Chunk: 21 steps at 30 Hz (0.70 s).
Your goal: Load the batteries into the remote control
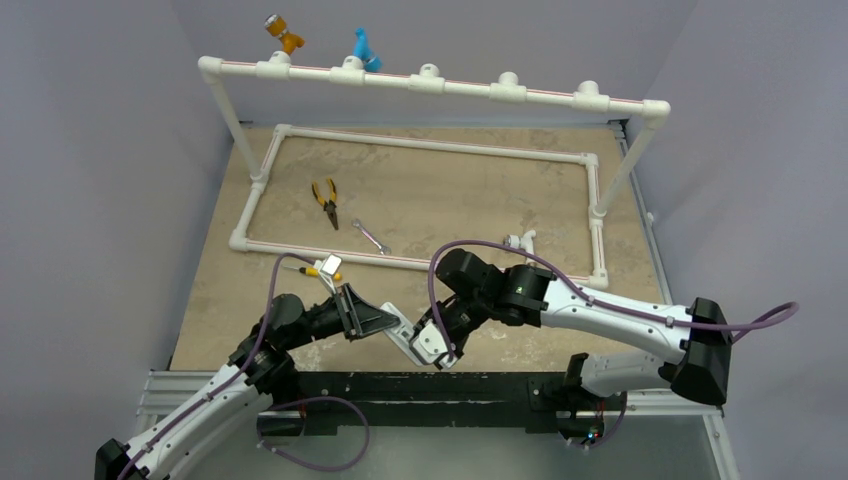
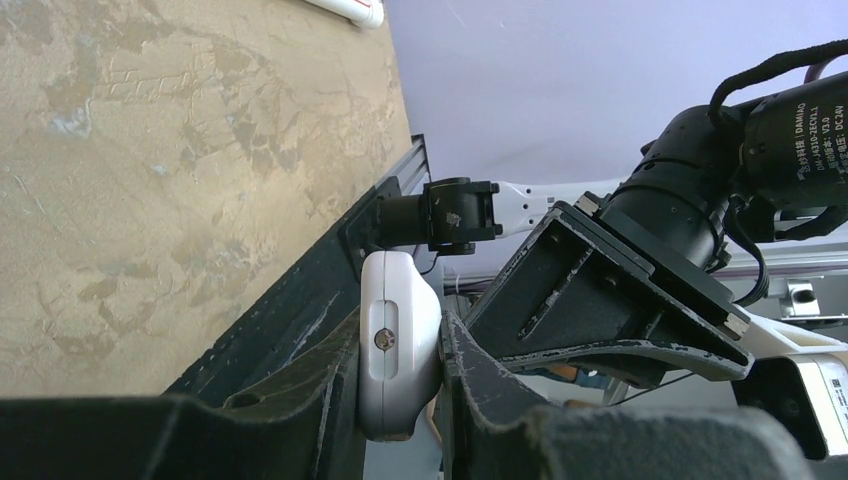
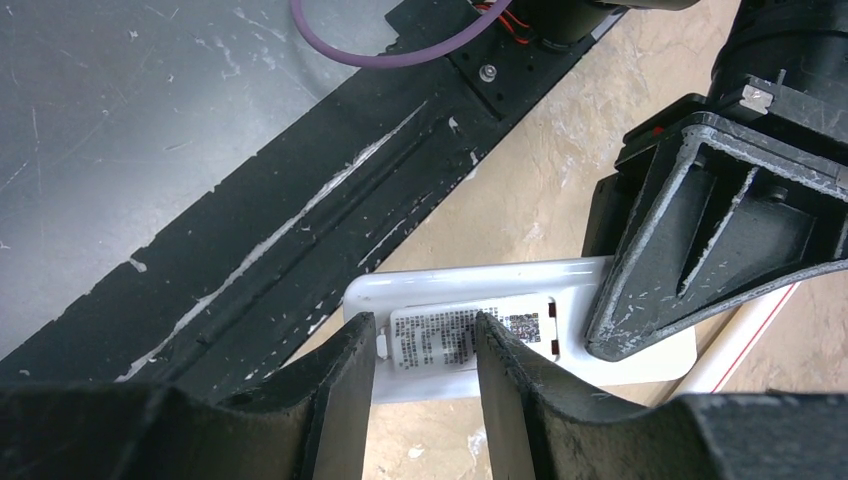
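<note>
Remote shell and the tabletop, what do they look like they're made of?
Remote control: likely moulded plastic, white, smooth, slightly glossy; rounded edges, printed label on back. Tabletop: tan, mottled, matte; maybe stone-look laminate or board, cannot tell which.

Left arm and right arm bend inward, wrists close; left gripper clamps the remote; right gripper holds its jaws apart.

The right end effector straddles the labelled remote control, its far end clamped by the left end effector.
</note>
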Available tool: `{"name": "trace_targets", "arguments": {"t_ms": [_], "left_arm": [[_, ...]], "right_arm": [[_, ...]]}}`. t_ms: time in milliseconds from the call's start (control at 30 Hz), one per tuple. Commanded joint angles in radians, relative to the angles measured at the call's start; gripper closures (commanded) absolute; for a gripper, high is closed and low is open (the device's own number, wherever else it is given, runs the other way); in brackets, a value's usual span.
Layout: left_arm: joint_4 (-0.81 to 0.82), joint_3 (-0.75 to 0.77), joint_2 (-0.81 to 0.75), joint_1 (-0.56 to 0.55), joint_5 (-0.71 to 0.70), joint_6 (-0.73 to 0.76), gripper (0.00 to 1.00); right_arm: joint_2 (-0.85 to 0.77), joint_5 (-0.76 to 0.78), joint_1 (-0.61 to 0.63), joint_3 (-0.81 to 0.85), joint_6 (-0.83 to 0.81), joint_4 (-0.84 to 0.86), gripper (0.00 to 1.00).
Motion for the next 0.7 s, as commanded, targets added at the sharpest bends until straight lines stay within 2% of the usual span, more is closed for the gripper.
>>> {"name": "trace_targets", "arguments": {"t_ms": [0, 667], "left_arm": [[0.096, 0.014, -0.005, -0.003, 0.027, -0.023, 1.0], [0.104, 0.01, -0.005, -0.004, 0.03, -0.025, 1.0]], "right_arm": [[0.012, 0.025, -0.001, 0.031, -0.013, 0.031, 0.62], [0.039, 0.063, -0.001, 0.041, -0.014, 0.047, 0.63]]}}
